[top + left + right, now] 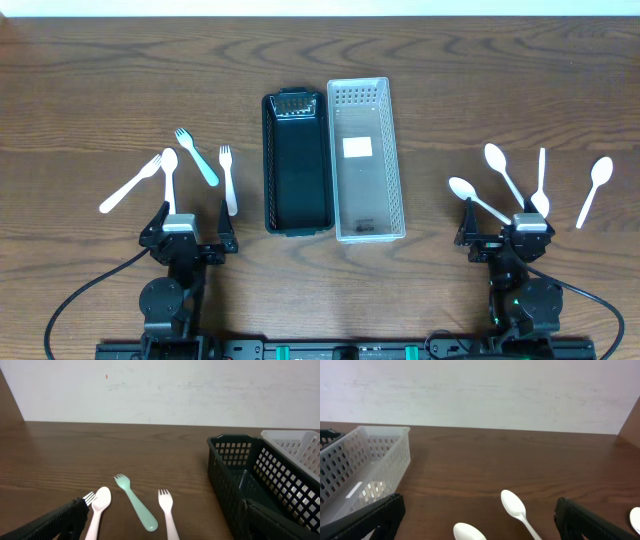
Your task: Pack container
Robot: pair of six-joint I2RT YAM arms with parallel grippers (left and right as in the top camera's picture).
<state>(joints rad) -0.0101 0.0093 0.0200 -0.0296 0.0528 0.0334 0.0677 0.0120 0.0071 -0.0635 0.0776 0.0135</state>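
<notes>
A black basket [270, 165] and a clear white basket [392, 160] stand side by side mid-table. To the left lie a white fork [130, 184], a white spoon [169, 175], a teal fork [197, 156] and another white fork [229, 180]. To the right lie several white spoons [503, 172]. My left gripper [192, 222] is open and empty just in front of the forks. My right gripper [498, 222] is open and empty in front of the spoons. The left wrist view shows the teal fork [136, 503], white spoon [99, 507] and white fork [167, 512] between the open fingers [160, 527].
The black basket [230, 467] stands close to my left gripper's right finger. The clear basket [370, 465] is to the left in the right wrist view, with two spoons [517, 510] [467, 532] between the open fingers [480, 522]. A white wall runs behind the table.
</notes>
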